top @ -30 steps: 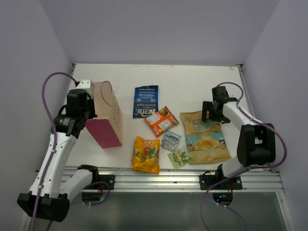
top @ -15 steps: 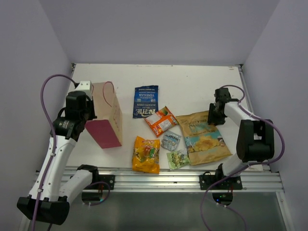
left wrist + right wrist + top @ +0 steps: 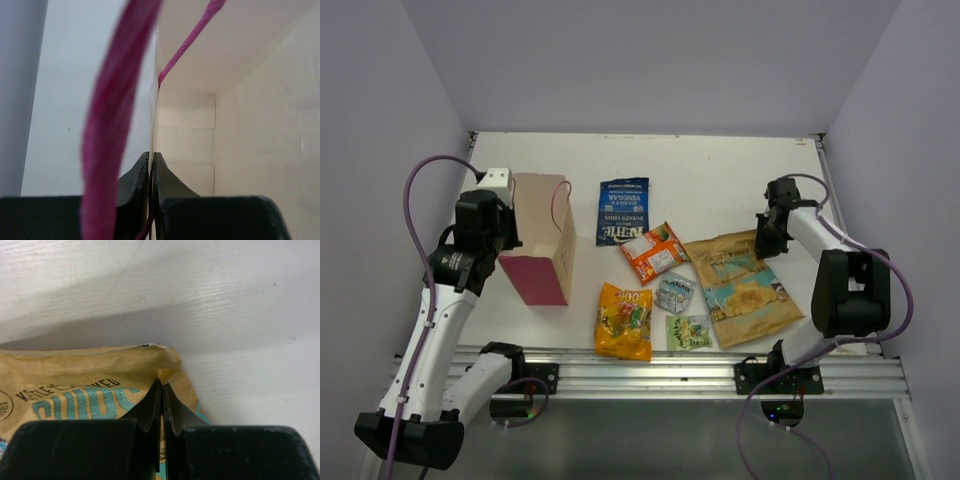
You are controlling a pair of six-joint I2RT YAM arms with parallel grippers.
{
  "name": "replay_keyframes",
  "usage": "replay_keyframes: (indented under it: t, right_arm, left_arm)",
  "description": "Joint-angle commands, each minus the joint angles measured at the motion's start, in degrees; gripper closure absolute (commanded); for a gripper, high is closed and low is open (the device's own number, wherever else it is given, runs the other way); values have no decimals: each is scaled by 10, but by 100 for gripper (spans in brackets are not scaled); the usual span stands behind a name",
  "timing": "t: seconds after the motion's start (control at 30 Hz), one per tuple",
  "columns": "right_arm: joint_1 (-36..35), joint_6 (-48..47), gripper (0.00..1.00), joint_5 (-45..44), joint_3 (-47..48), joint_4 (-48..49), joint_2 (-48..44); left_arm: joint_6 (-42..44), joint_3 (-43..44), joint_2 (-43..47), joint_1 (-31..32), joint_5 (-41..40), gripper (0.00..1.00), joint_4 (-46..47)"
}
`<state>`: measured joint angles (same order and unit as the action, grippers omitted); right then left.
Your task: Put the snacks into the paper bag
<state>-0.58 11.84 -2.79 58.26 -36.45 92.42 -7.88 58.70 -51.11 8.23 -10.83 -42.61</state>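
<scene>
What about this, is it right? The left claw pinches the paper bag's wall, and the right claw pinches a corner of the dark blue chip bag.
Not quite. The right claw pinches a corner of the tan chip bag instead; the right wrist view shows it. The left claw does pinch the paper bag by its wall.
</scene>
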Motion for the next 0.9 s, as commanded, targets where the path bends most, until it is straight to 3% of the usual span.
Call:
replay_keyframes:
  t: [0.0, 0.37, 0.47, 0.53, 0.57, 0.77, 0.87]
  right_arm:
    - [-3, -12, 100, 16, 61, -51, -54]
    - [-21, -16, 100, 17, 175, -104, -108]
    - [-38, -5, 100, 15, 229, -112, -110]
    - [-82, -2, 100, -11, 320, -121, -93]
    - [-82, -4, 100, -22, 321, -121, -85]
    - [-181, 2, 100, -44, 558, -140, 19]
    - [-207, 1, 100, -41, 725, -162, 87]
  left_arm:
    - [8, 23, 8, 2, 11, 90, 27]
    - [8, 39, 4, 3, 13, 88, 31]
    - [7, 37, 5, 3, 14, 91, 30]
    - [8, 35, 3, 2, 17, 99, 31]
    - [7, 34, 1, 3, 17, 100, 30]
    - [2, 28, 7, 3, 15, 100, 26]
    - [0, 26, 14, 3, 13, 100, 24]
